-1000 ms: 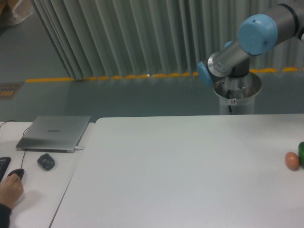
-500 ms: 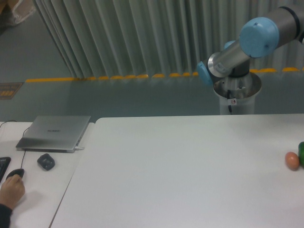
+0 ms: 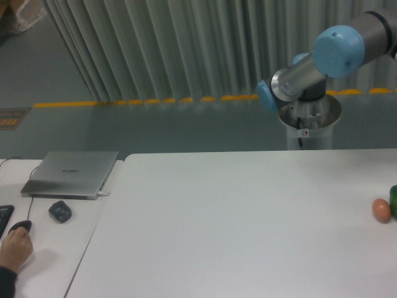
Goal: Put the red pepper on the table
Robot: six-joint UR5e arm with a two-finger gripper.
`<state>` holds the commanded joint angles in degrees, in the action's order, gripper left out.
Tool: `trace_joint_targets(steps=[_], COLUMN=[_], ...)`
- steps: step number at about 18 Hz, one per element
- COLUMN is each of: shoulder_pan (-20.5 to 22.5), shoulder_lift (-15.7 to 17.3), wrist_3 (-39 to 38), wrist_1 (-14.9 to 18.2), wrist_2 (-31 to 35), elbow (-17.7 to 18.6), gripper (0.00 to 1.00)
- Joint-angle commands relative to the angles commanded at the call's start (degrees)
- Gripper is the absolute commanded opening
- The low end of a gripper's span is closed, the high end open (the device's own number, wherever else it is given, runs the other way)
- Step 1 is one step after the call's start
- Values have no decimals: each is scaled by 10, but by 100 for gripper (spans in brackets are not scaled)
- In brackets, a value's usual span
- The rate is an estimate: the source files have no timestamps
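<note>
The white table [image 3: 236,230] fills the lower middle and right of the camera view. The red pepper is out of view. Only the arm's base, shoulder and upper links [image 3: 322,56] show at the upper right, reaching off the right edge. The gripper itself is outside the frame.
An orange-brown egg-like ball [image 3: 381,210] lies at the table's right edge beside a dark green item [image 3: 393,200] cut off by the frame. On the narrower desk at left sit a closed laptop [image 3: 71,174], a small dark object [image 3: 60,212], and a person's hand on a mouse [image 3: 15,239].
The arm's upper link has shifted very slightly to the right. The person's hand at the lower left moved a little. Nothing on the table moved.
</note>
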<state>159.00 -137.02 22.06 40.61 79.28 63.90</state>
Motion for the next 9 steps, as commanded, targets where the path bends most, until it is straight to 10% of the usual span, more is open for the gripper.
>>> trace_joint_targets(steps=[9], shoulder_pan=[1], shoulder_lift=[1], wrist_3=[22], wrist_1=[0], wrist_2=[-1], elbow=[4], gripper=[100])
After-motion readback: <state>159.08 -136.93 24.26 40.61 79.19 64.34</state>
